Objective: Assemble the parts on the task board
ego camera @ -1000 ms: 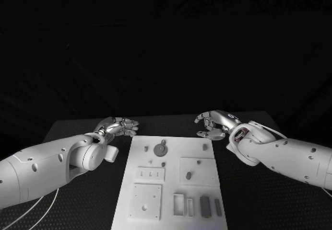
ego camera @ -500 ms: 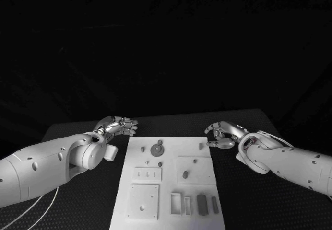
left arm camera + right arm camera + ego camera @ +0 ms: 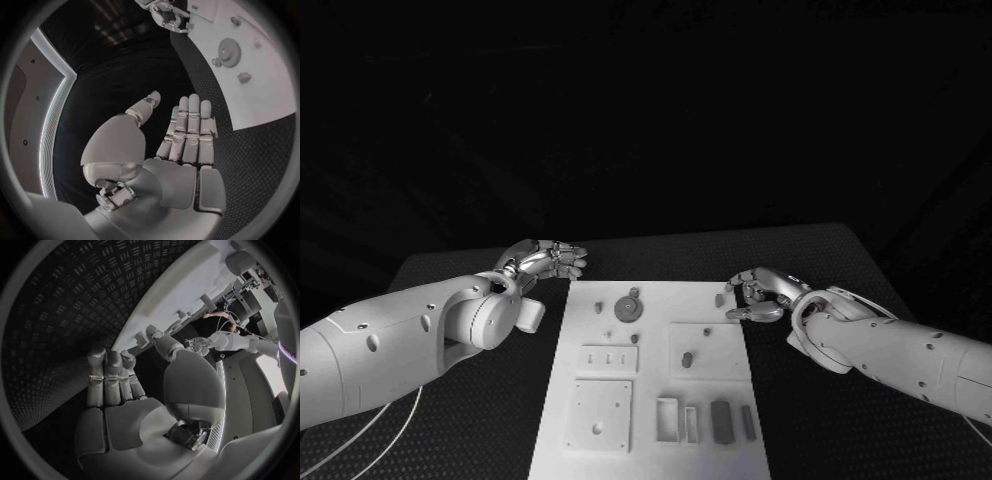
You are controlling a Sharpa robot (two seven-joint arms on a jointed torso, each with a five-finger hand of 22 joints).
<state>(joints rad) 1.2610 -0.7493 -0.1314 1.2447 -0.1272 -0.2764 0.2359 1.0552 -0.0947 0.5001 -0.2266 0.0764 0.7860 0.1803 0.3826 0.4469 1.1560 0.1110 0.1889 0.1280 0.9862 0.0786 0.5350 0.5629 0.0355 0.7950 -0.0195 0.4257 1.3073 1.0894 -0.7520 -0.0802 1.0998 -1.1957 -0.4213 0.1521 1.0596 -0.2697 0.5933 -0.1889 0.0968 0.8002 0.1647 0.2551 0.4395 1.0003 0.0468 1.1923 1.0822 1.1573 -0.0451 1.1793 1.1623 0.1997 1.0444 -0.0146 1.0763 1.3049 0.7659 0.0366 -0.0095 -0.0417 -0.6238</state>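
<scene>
The white task board (image 3: 678,300) lies lengthwise in the middle of the black table. On its far end sit a grey gear (image 3: 629,308) and small pegs; an oval piece (image 3: 687,357) is set in a square plate at mid board. Dark bar-shaped parts (image 3: 721,422) stand near the front edge. My left hand (image 3: 542,261) hovers off the board's far left corner, holding nothing; in the left wrist view its fingers (image 3: 187,130) are straight, with the board (image 3: 262,85) and gear (image 3: 228,51) beyond. My right hand (image 3: 759,296) sits at the board's right edge near the far corner, holding nothing, fingers (image 3: 112,377) partly curled.
Black textured table (image 3: 848,270) surrounds the board on both sides. A raised square plate (image 3: 603,415) and slotted blocks (image 3: 669,420) occupy the board's near end. The table's far edge runs just behind both hands.
My right hand has come back from beyond the board's far right corner to its right edge and lowered. The left hand has stayed in place.
</scene>
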